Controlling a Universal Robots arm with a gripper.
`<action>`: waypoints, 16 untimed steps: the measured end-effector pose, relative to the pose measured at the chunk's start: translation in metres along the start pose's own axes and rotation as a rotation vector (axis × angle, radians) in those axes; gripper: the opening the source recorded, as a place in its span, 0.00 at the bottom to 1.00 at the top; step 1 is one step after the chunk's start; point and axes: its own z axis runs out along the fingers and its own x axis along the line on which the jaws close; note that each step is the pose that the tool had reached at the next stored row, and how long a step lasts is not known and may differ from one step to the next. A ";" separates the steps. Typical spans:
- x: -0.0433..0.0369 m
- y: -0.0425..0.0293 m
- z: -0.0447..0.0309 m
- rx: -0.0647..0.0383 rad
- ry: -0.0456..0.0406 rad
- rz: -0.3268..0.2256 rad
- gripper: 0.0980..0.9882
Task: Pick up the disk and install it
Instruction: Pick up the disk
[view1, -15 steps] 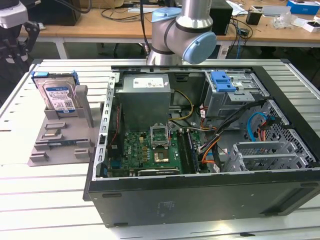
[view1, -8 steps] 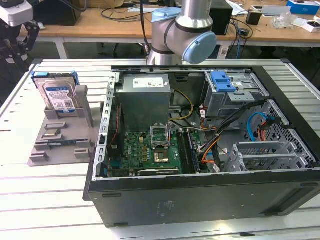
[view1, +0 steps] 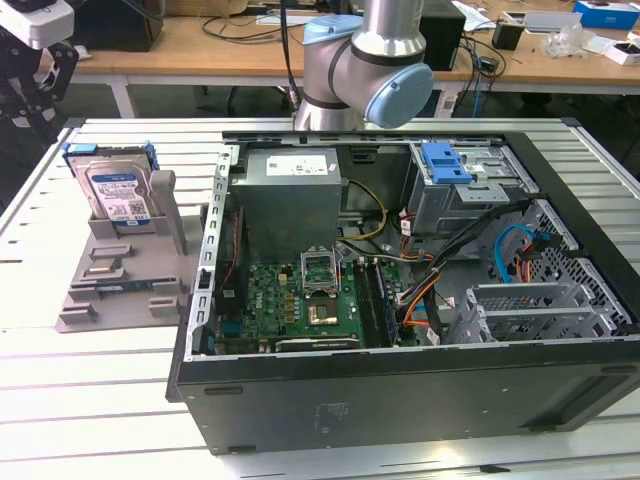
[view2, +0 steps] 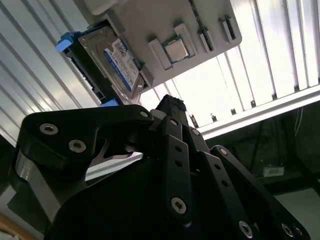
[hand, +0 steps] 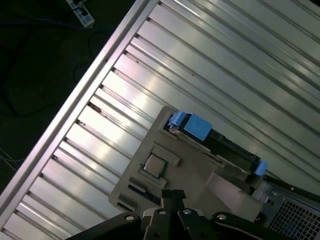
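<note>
The disk (view1: 115, 190) is a silver hard drive with a white-and-blue label and blue rails. It stands upright in the grey plastic stand (view1: 120, 270) at the exterior view's left, beside the open computer case. In both wrist views the disk (view2: 117, 62) (hand: 230, 147) sits in the stand, well beyond the fingertips. My black gripper (view1: 38, 95) hangs above the table's far left corner, up and away from the disk and not touching it. The gripper (hand: 172, 194) (view2: 170, 102) looks shut, with nothing held.
The open computer case (view1: 400, 385) fills the middle of the slatted metal table (view1: 110, 400). Inside it at the back right is a grey drive cage with a blue latch (view1: 445, 165). A small square chip (hand: 155, 165) lies on the stand. Cluttered desks stand behind.
</note>
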 end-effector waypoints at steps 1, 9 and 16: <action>0.0000 0.0000 0.0000 0.000 0.0005 -0.011 0.01; 0.0000 0.0000 0.0000 -0.004 0.0059 -0.148 0.01; 0.0000 0.0000 0.0000 -0.006 0.0105 -0.262 0.01</action>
